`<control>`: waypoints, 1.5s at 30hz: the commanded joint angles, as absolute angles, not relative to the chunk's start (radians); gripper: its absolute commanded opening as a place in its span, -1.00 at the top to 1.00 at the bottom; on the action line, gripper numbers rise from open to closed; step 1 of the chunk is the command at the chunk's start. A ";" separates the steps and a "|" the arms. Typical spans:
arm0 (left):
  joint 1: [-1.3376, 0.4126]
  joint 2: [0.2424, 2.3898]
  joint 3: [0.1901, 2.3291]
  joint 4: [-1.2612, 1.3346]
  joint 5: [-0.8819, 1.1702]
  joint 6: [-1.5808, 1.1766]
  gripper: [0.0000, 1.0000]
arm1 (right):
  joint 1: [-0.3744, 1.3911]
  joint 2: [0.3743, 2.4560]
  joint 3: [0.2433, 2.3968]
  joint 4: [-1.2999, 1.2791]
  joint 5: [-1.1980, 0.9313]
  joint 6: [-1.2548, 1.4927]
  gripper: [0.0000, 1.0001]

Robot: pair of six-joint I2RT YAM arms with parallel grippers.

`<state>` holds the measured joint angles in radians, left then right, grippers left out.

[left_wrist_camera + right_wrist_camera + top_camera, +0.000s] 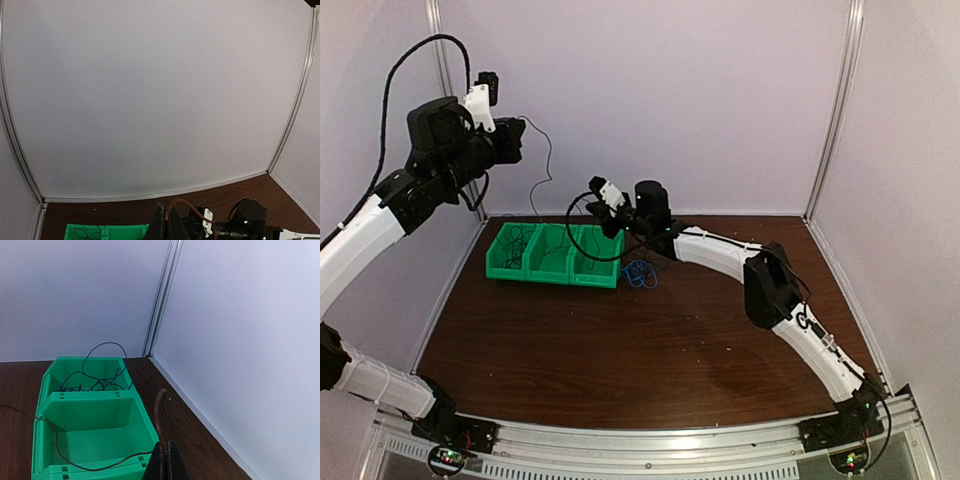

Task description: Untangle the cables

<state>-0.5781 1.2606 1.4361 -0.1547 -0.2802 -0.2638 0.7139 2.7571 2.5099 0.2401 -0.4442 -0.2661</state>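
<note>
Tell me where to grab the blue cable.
Probably come straight down on the blue cable, pinching its loops on the side away from the green bins: it lies flat in a loose heap, and the bin wall crowds its other side.

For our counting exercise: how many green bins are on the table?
3, side by side at back left: the left bin, the middle bin and the right bin. None appears hidden.

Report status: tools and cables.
Left tool shut on thin cable, raised high. Right tool shut on brown cable by green bins. Blue cable loose on table. Nothing in the way.
</note>
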 commanded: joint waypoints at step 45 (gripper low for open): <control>-0.443 1.912 1.725 0.012 0.042 -0.328 1.00 | 0.571 1.745 1.252 -0.156 -0.529 -0.534 -0.55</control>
<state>-0.4366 1.8095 1.6245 0.0055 -0.0162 -0.3431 0.5758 1.8828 1.3399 -0.0898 -0.4763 -0.5499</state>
